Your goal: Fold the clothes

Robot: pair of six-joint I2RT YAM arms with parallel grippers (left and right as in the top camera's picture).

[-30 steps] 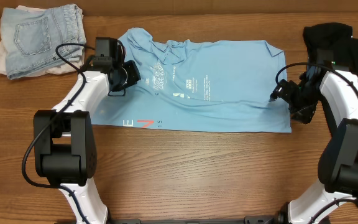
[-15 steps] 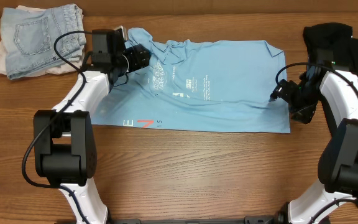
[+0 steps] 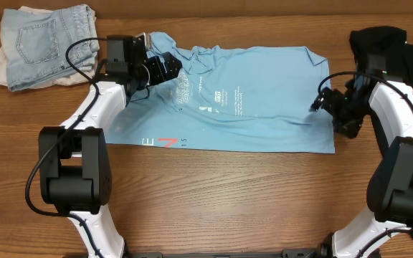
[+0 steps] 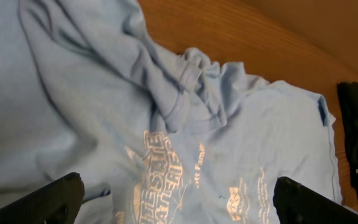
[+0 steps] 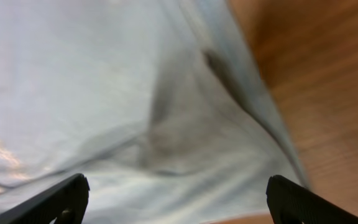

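1. When viewing from overhead, locate the blue T-shirt (image 3: 257, 107) spread on the table (image 3: 214, 201), between the two arms.
2. Note its long axis running left to right, with white lettering (image 3: 192, 89) left of centre and a red-orange mark (image 3: 166, 142) at the near-left edge.
3. Note bunched folds at the far-left corner, and flat cloth elsewhere. Cannot tell which way the neck end points.
4. Check the left gripper (image 3: 169, 68): poised over those folds, jaws spread wide, holding nothing.
5. Check the right gripper (image 3: 321, 104): at the T-shirt's right edge, jaws spread wide, gripping nothing. Cannot tell whether touching the cloth.
6. Find the black shirt (image 3: 396, 46) heaped at the far-right corner, apart from the blue T-shirt.
7. Find the jeans (image 3: 45, 39) folded on a pale garment (image 3: 2, 68) at the far-left corner.
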